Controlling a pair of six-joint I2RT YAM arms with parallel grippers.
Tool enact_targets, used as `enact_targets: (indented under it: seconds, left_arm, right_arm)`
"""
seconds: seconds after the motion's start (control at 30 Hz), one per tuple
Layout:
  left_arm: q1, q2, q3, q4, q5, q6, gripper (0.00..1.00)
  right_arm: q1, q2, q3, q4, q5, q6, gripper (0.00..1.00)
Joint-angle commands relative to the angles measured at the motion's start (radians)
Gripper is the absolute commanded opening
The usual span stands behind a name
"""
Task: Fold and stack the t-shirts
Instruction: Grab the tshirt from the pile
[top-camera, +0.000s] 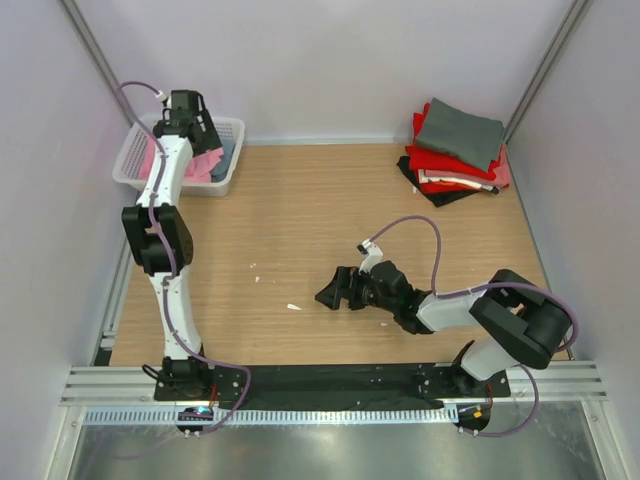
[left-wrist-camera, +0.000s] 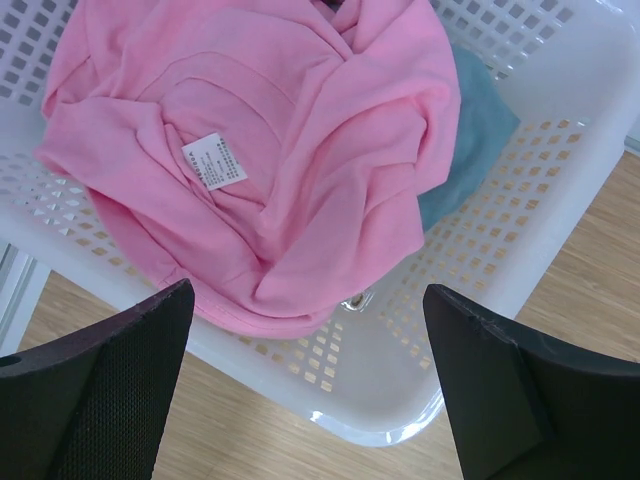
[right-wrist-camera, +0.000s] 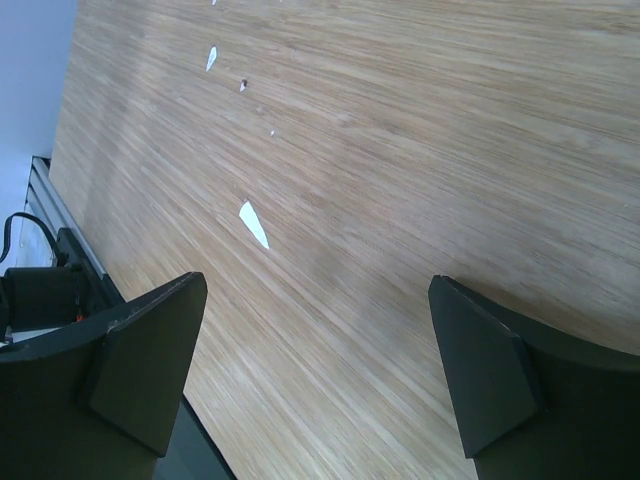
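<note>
White basket (left-wrist-camera: 480, 250): pink t-shirt (left-wrist-camera: 300, 170) beneath left gripper (left-wrist-camera: 308, 300).

Left tool (top-camera: 190, 110) hangs above the basket (top-camera: 232, 165) at ten o'clock. Folded t-shirts (top-camera: 458, 150) sit stacked at two o'clock. Right tool (top-camera: 335, 290) lies near the centre of the desk (top-camera: 300, 200).

We show a wooden table (top-camera: 300, 210). On its far left corner stands a white plastic lattice basket (top-camera: 228, 178). Near the table's middle, toward its near edge, we mark small white scraps (top-camera: 294, 307). An aluminium rail (top-camera: 570, 385) runs along the table's near edge.
</note>
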Motion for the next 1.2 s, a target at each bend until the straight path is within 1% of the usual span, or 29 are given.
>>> enact_targets:
  seconds: [0.0,0.23,0.6,0.7,0.8,0.87,0.93,1.07,1.17]
  left_arm:
    - [0.016,-0.013,0.026,0.039,0.022,0.017,0.96]
    - [0.016,0.012,0.015,0.069,0.051,-0.001,0.95]
    - [0.018,0.078,0.029,0.095,0.084,-0.02,0.93]
    - [0.018,0.101,0.032,0.095,0.1,-0.02,0.88]
    - [0.016,0.118,0.027,0.095,0.11,-0.021,0.7]
    - [0.018,0.125,0.033,0.095,0.121,-0.023,0.38]
    - [0.018,0.124,0.041,0.094,0.13,-0.021,0.0]
    - [0.018,0.087,0.09,0.076,0.13,-0.027,0.0]
    - [0.015,0.006,0.142,0.05,0.146,-0.052,0.0]
  right_arm:
    - [0.004,-0.044,-0.018,0.027,0.057,-0.016,1.0]
    - [0.004,0.001,-0.001,0.058,-0.03,-0.025,1.0]
    - [0.004,0.044,0.016,0.067,-0.042,-0.013,1.0]
    - [0.004,0.053,0.024,0.061,-0.042,-0.013,1.0]
    - [0.004,0.062,0.033,0.049,-0.041,-0.013,1.0]
    - [0.003,0.07,0.04,0.041,-0.045,-0.011,1.0]
    - [0.004,0.071,0.042,0.04,-0.045,-0.01,1.0]
    - [0.003,0.076,0.048,0.035,-0.044,-0.013,1.0]
    - [0.003,0.082,0.05,0.036,-0.044,-0.011,1.0]
